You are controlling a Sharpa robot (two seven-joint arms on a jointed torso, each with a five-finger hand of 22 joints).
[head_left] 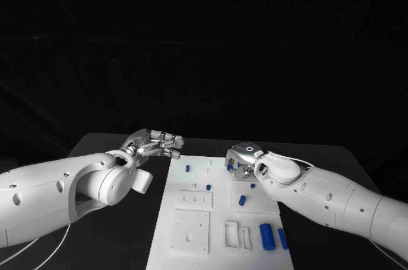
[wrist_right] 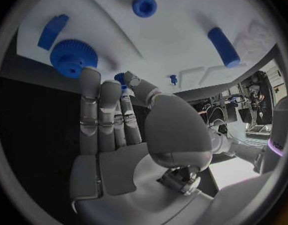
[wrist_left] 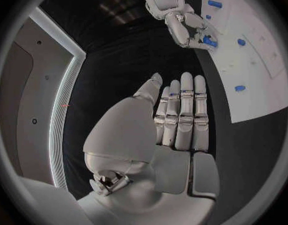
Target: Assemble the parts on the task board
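While the left hand (head_left: 155,145) hovers over the black table (head_left: 111,145) just beside the far left corner of the white board (head_left: 219,223), its fingers (wrist_left: 184,110) lie straight and side by side with nothing in them. The right hand (head_left: 242,159) reaches over the board's far right part, and its fingertips (wrist_right: 130,80) pinch a small blue piece (wrist_right: 120,77). Near that hand a blue gear (wrist_right: 73,58), a blue block (wrist_right: 53,30), a round blue knob (wrist_right: 144,5) and a blue cylinder (wrist_right: 223,47) sit on the board. Two more blue cylinders (head_left: 267,236) lie side by side at its near right corner.
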